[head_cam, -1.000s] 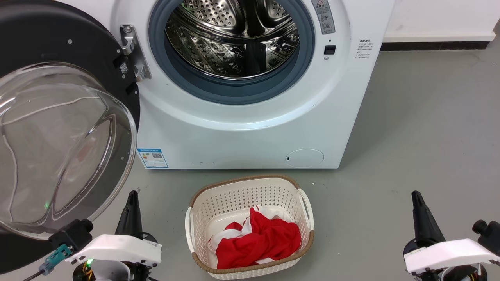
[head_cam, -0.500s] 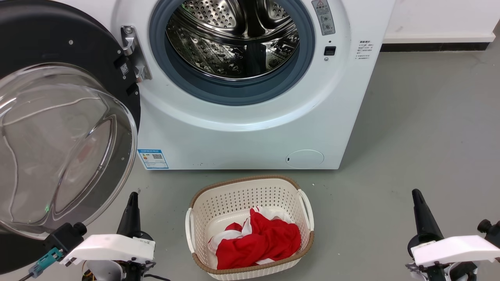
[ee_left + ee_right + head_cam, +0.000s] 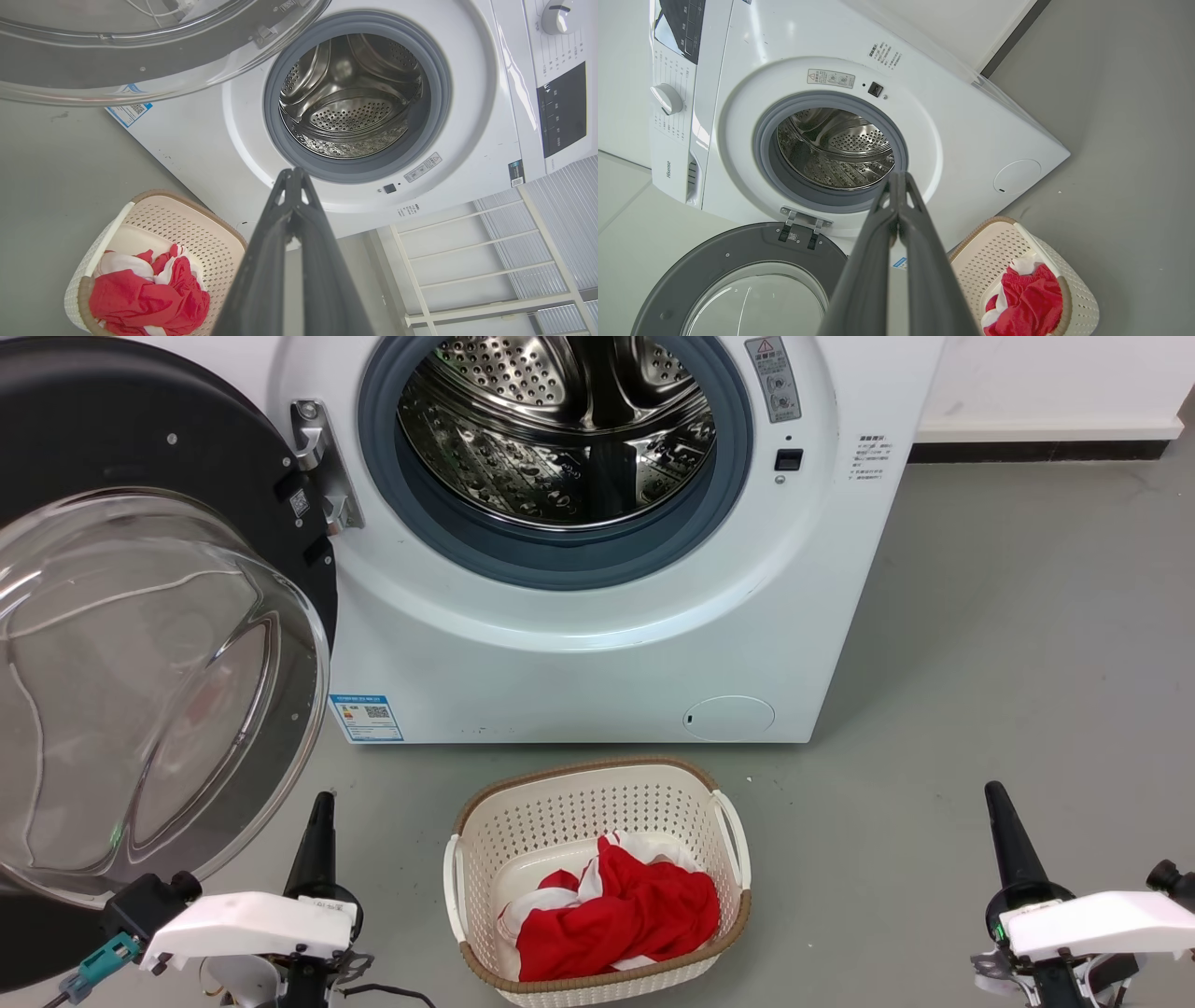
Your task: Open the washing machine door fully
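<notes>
Clearly swung out on its metal hinge (image 3: 322, 467), the washing machine door (image 3: 159, 644) stands open at the left side of the washing machine (image 3: 597, 653), with its glossy black ring and bulging clear glass bowl turned toward the head camera. Beside it the drum mouth is uncovered: a grey rubber seal (image 3: 551, 555) rings the perforated steel drum (image 3: 551, 439). Lower on the white front panel are a blue label sticker (image 3: 367, 716) at the left corner and a round filter cap (image 3: 728, 718) toward the right. On the grey floor (image 3: 980, 644), just before the machine's front edge, stands a cream perforated laundry basket (image 3: 597, 793) holding a crumpled red and white cloth (image 3: 621, 915). The left gripper (image 3: 321, 807) hangs low near the door's lower rim, apart from it, its fingers pressed together on nothing. The right gripper (image 3: 997, 798) is well off to the basket's right, its jaws likewise closed and empty.
</notes>
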